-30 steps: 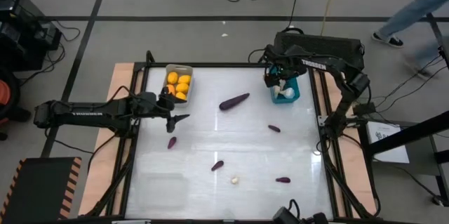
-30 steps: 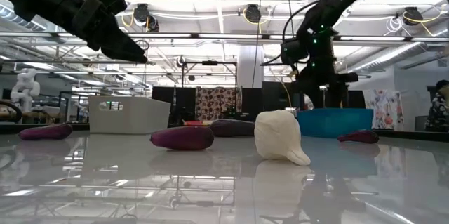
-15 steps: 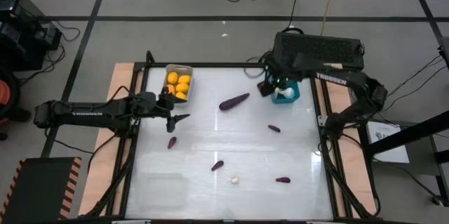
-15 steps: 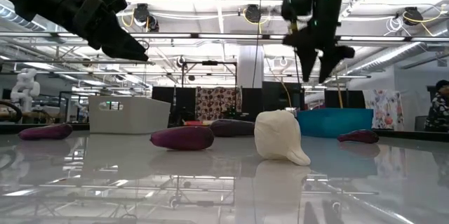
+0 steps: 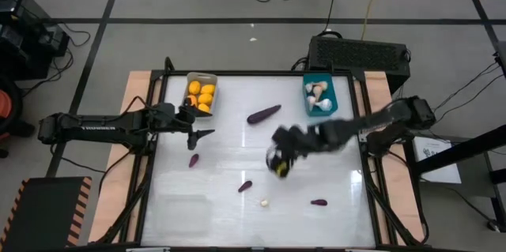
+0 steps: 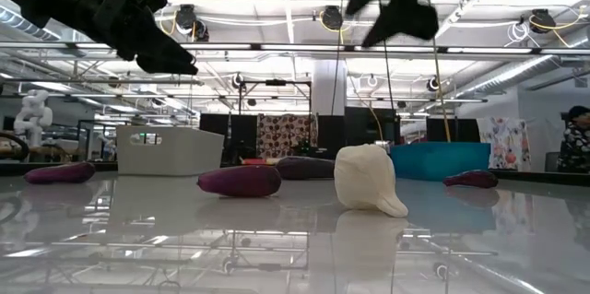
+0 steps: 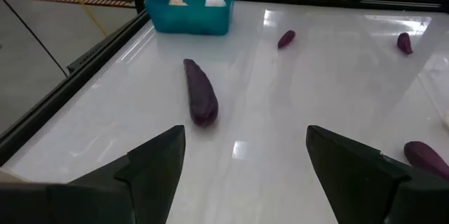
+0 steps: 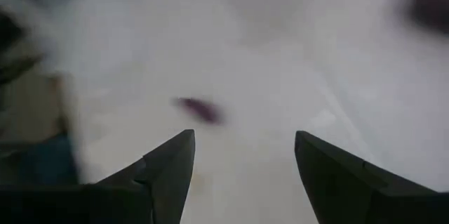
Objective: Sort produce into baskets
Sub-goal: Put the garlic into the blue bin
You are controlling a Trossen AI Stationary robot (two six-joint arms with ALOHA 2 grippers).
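My right gripper hangs open above the table's middle with nothing between its fingers; its wrist view is blurred and shows one small purple eggplant below. My left gripper waits open at the left, beside the grey basket of orange fruits. The teal basket holds garlic bulbs. On the table lie a large eggplant, small eggplants and one garlic bulb.
A clear basket shows faintly at the near left of the table. A black box stands past the far right edge. My right arm reaches across the table's right half.
My right gripper has swung from over the teal basket toward the table's middle and near side, rising and turning as it went. It has stayed open. The produce on the table has kept its place.
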